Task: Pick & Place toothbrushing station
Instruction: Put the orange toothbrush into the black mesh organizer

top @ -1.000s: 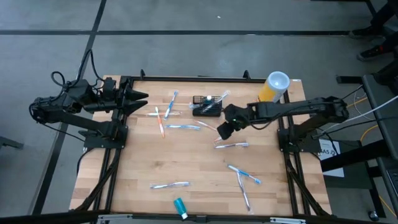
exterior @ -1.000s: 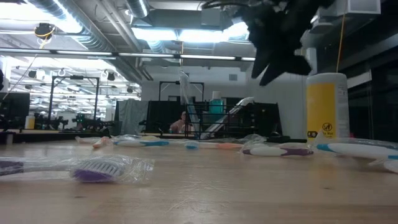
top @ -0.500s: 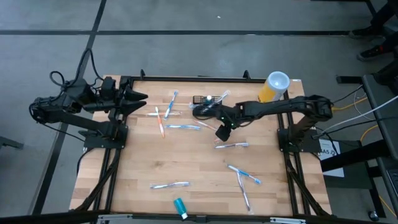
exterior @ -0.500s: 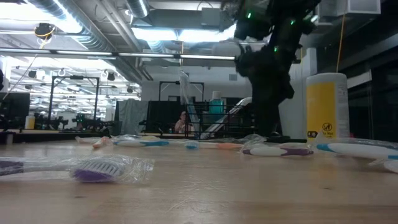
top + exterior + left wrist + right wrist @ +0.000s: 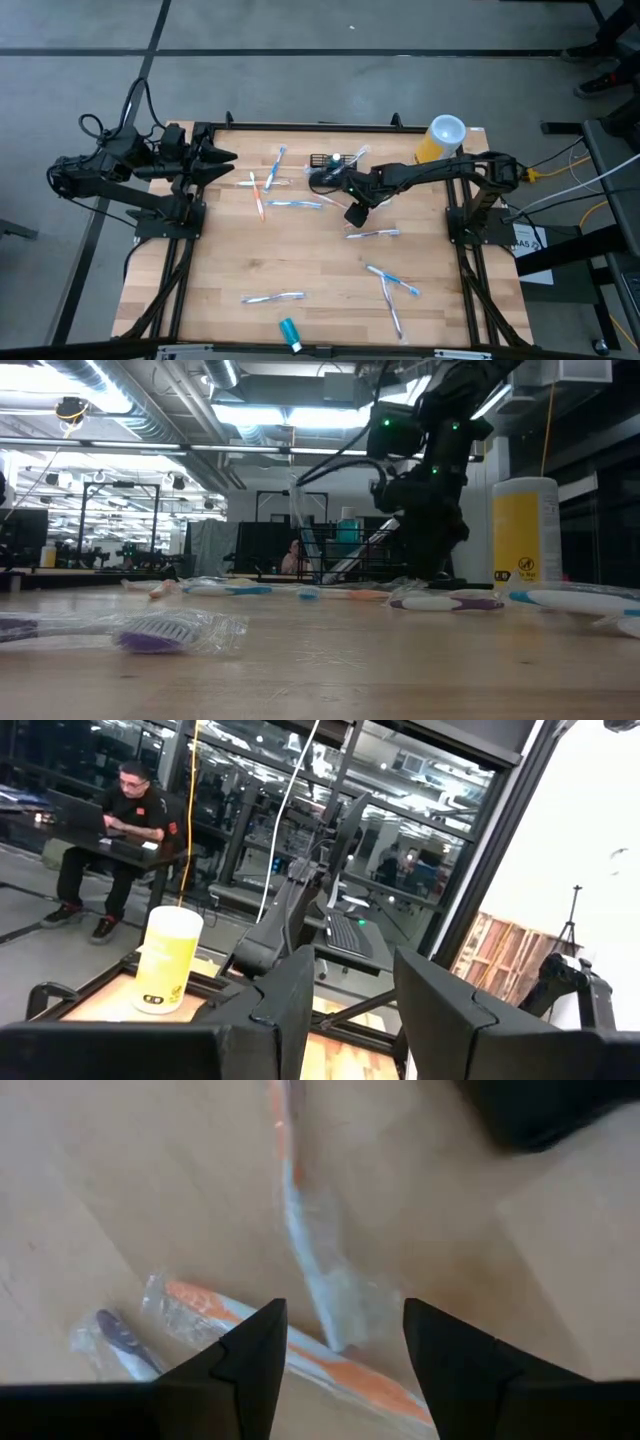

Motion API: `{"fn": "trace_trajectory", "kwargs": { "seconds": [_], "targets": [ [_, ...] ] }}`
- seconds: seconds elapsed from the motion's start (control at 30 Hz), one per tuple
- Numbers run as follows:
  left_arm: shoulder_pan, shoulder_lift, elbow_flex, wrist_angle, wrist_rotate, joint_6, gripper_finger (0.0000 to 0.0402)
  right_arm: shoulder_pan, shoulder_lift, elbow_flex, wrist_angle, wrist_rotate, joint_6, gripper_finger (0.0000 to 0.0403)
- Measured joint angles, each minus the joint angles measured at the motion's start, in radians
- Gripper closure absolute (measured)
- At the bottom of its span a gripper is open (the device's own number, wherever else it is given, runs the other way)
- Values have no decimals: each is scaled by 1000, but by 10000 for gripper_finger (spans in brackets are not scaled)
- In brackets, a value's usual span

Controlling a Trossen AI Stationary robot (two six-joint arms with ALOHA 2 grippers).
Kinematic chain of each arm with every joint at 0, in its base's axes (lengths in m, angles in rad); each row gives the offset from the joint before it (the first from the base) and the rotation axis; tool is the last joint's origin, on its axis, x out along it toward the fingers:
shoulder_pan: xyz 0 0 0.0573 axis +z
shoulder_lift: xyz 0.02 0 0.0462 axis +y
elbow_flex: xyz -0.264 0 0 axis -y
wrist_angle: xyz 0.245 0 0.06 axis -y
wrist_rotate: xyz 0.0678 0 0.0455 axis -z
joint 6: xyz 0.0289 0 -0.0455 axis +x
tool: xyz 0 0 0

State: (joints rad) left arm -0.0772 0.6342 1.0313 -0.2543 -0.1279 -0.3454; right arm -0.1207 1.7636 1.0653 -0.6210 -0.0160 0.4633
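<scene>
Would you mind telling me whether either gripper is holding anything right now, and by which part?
Nothing is held. The right gripper hangs open above wrapped toothbrushes; the left gripper waits open at the table's edge.

Ten wrapped toothbrushes (image 5: pixel 293 203) lie loose on the table (image 5: pixel 230 250) (the crossed pair near the front counts as two). Two more seem to stand in the single black wire-mesh caddy (image 5: pixel 320 161). There is one yellow canister (image 5: pixel 432 150), two small teal objects (image 5: pixel 290 331), and one seated person (image 5: pixel 120 815).
</scene>
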Motion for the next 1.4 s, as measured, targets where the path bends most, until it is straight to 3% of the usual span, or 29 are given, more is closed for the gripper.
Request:
{"fn": "trace_trajectory", "kwargs": {
  "seconds": [0.2,0.27,0.37,0.43,0.67,0.93,1.1,1.4],
  "targets": [
    [0,0,0,0,11,0,268,26,45,0,17,-29,73,214],
    [0,0,0,0,11,0,268,33,46,0,2,-29,100,252],
    [0,0,0,0,11,0,268,53,36,0,11,-34,101,357],
    [0,0,0,0,11,0,268,71,15,0,26,-41,107,387],
    [0,0,0,0,11,0,268,156,-124,17,-4,53,215,400],
    [0,0,0,2,11,8,268,245,-316,160,-154,251,352,401],
    [0,0,0,11,14,8,268,217,-339,248,-165,332,357,402],
    [0,0,0,20,25,9,268,158,-339,270,-140,350,333,402]
  ]
}}
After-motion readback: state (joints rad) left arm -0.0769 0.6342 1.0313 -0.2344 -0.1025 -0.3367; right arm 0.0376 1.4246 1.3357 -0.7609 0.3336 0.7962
